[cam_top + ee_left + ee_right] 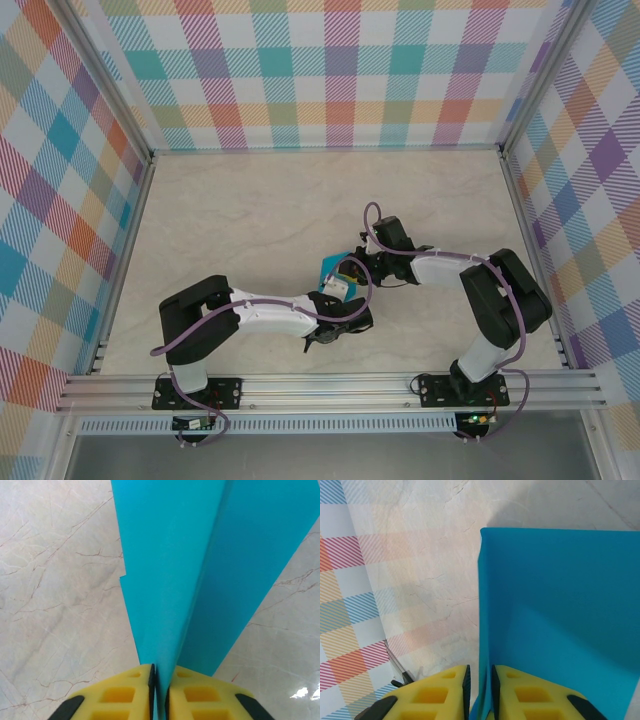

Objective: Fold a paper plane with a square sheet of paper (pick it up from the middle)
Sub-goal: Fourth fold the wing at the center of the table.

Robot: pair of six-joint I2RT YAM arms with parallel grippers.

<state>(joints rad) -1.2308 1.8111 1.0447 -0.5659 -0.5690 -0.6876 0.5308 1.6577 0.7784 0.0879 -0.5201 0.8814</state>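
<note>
the left gripper (pixel 160 694) pinches the folded blue paper and the right gripper (pixel 479 694) is part open around its edge over the middle of the table (pixel 250 200), probably so one can steady it while a crease is made.

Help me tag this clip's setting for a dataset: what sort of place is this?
Probably a lab robot cell, not a home: plaid-patterned panels wall in a marble-look tabletop, and an aluminium rail at its near edge carries the left arm and right arm.

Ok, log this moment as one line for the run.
stage: mid-fold | left hand: shut on folded teal paper | right hand: part open around same paper
</note>
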